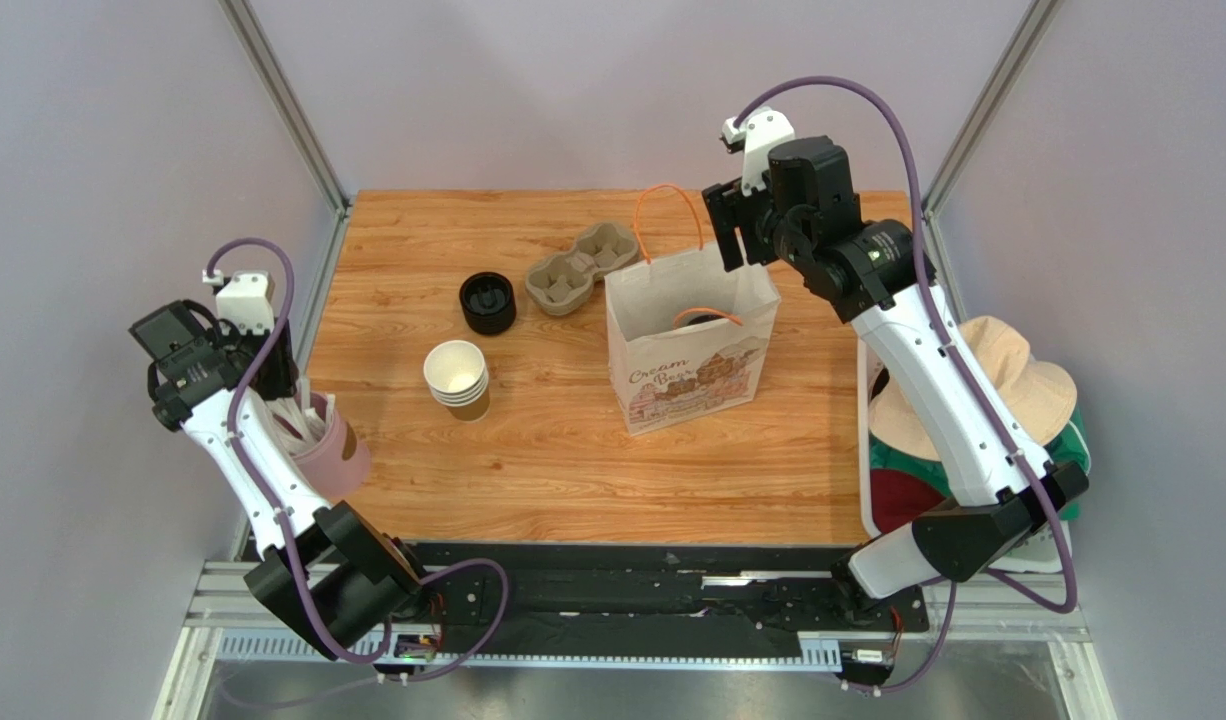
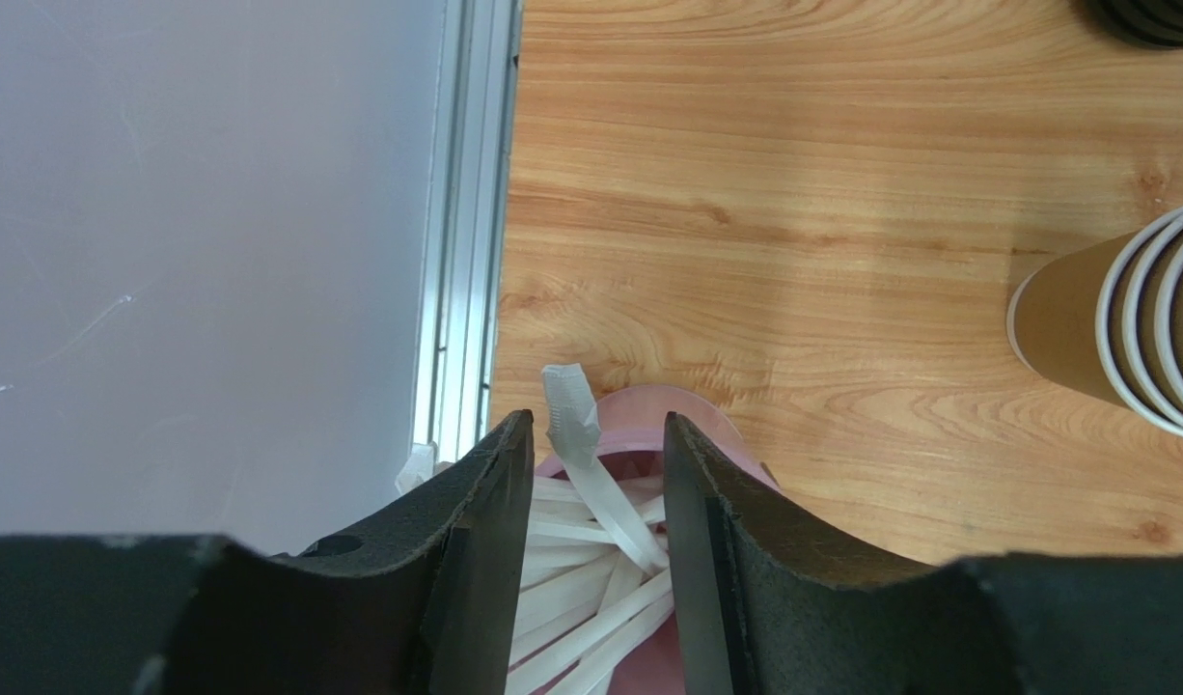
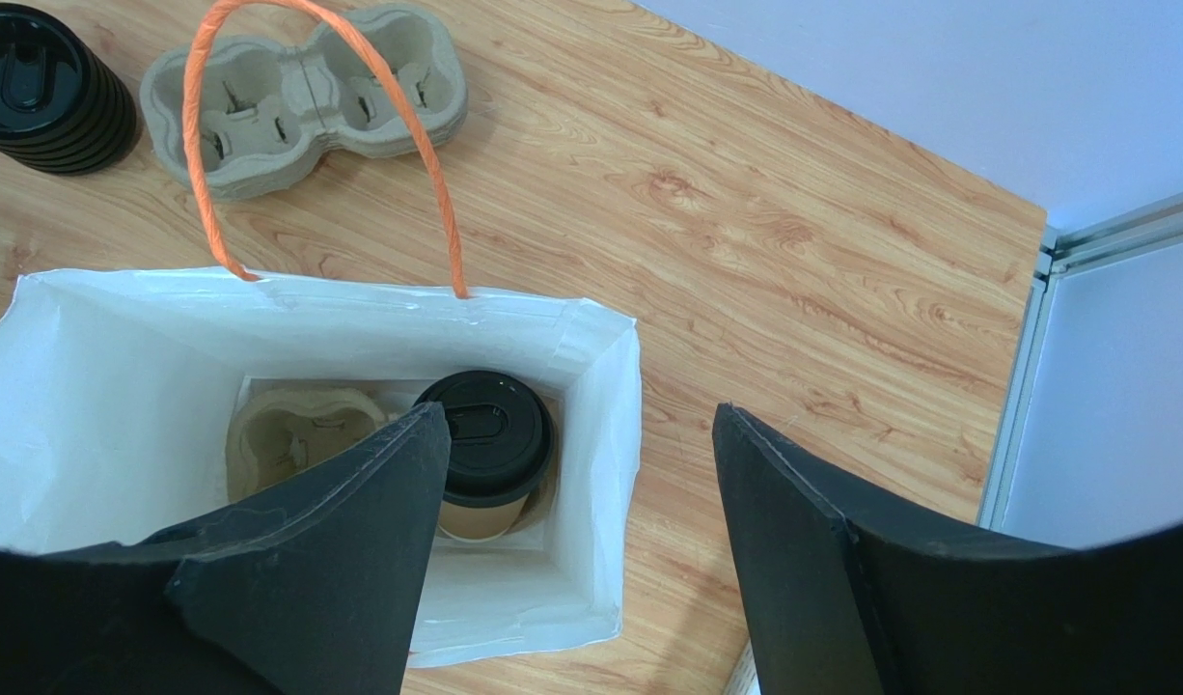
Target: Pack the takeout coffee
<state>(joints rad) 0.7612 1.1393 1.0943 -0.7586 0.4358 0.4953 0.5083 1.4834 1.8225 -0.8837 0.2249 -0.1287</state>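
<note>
Kraft-brown takeout coffee [image 3: 482, 442] w/ black sip lid stands upright inside the white paper bag [image 3: 600, 435], seated in one pocket of a pulp carrier [image 3: 296, 435] at the bag's bottom. Right end effector [image 3: 579, 423] hangs above the bag mouth, fingers wide apart. Left end effector [image 2: 598, 435] is over a pink cup [image 2: 634, 420] of white strips at the tabletop [image 2: 786, 217] left edge, fingers apart, gripping nothing.

You're facing a wood-grain worktop [image 1: 574, 465] boxed in by plain pale lilac walls [image 1: 574, 90], aluminium posts [image 1: 284, 98] at the back corners, under soft, even light.
</note>
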